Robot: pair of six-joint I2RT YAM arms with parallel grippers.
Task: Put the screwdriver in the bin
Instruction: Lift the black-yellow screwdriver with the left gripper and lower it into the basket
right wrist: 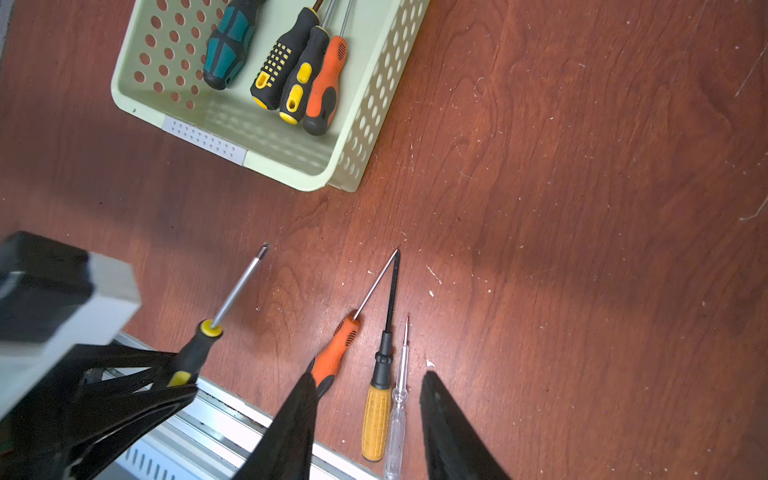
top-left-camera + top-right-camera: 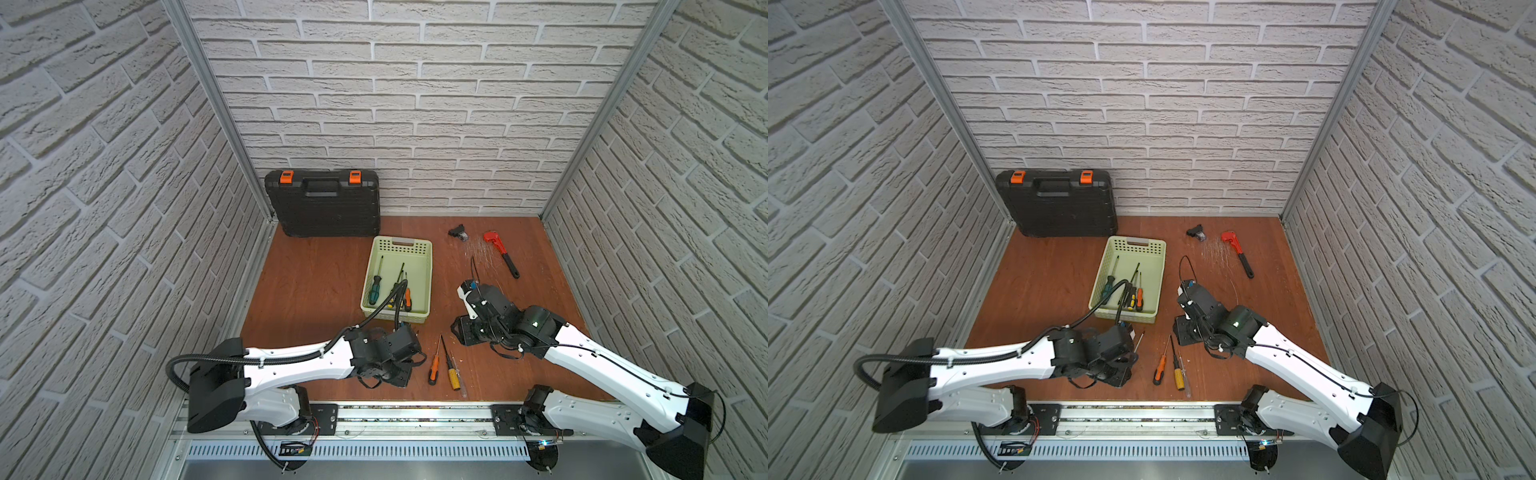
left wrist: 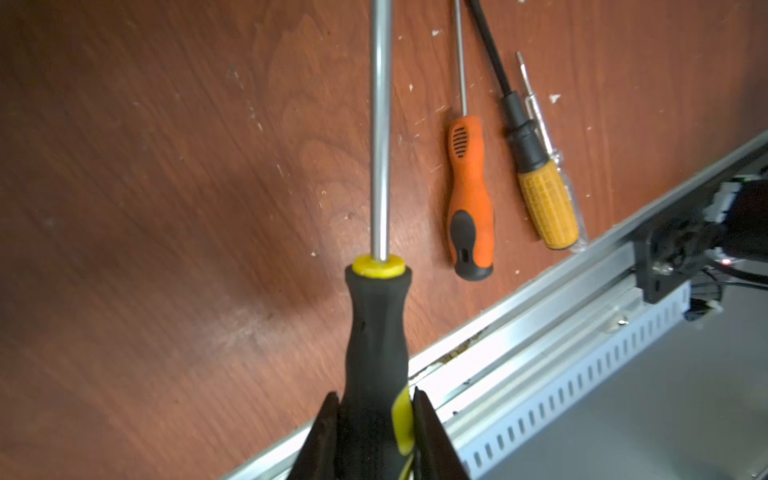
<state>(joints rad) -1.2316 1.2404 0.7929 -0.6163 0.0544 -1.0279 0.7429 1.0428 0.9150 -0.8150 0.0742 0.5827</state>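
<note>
Left jaws are pressed shut on the black-and-yellow handle of the screwdriver (image 3: 376,324), pinching it near the butt. The bare steel shaft sticks straight out from them. In a top view the screwdriver (image 2: 1139,340) is outside the bin (image 2: 1154,266), at its 6 o'clock. The shaft points toward 1 o'clock and the tip stops just short of the near wall. Whether the tip clears the counter (image 2: 316,282) I cannot tell.

Right jaws stand spread, holding nothing. In the right wrist view they frame the yellow driver (image 1: 376,419) and the clear tester (image 1: 397,411). One finger (image 1: 291,424) overlaps the butt of the loose orange driver (image 1: 334,353); contact cannot be told.

Four drivers already lie in the bin, handles toward 6 o'clock. They are a teal one (image 1: 228,45), two black-yellow ones (image 1: 276,66) (image 1: 301,79) and an orange one (image 1: 326,83), the last three packed side by side.

The three loose drivers lie together on the counter at the bin's 5 o'clock, near the front rail (image 2: 415,409), shafts pointing toward 12. The toolcase (image 2: 324,208) stands against the back wall at the bin's 11 o'clock. A small black part (image 2: 457,232) sits at 1 o'clock and a red wrench (image 2: 500,251) at 2 o'clock, well apart from the bin.
</note>
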